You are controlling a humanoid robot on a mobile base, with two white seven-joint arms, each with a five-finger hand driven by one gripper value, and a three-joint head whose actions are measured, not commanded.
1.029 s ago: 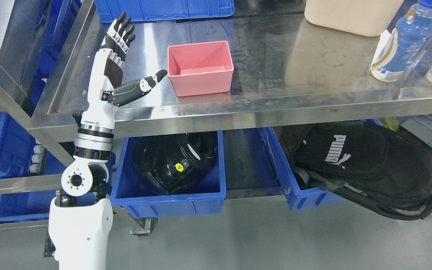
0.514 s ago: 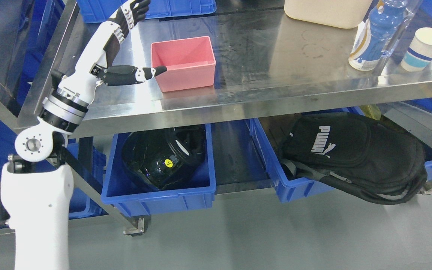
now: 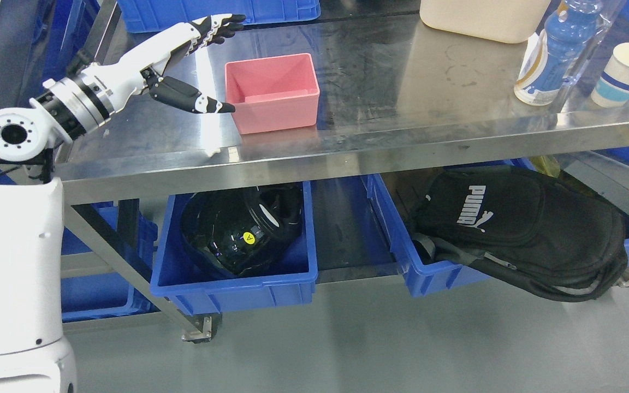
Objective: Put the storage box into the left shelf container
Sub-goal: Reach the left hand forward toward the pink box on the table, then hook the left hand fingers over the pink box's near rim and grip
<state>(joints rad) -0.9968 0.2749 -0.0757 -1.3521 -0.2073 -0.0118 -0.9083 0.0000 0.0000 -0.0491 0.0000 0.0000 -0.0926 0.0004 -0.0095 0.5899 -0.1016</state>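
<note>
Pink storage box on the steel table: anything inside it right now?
The pink storage box looks empty: its far and side inner walls and part of the floor show bare. The near wall hides the front strip of the floor. The left hand is open beside it.

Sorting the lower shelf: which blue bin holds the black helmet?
The blue bin left of centre under the steel table, holding the helmet; the right-hand bin holds a black bag.
</note>
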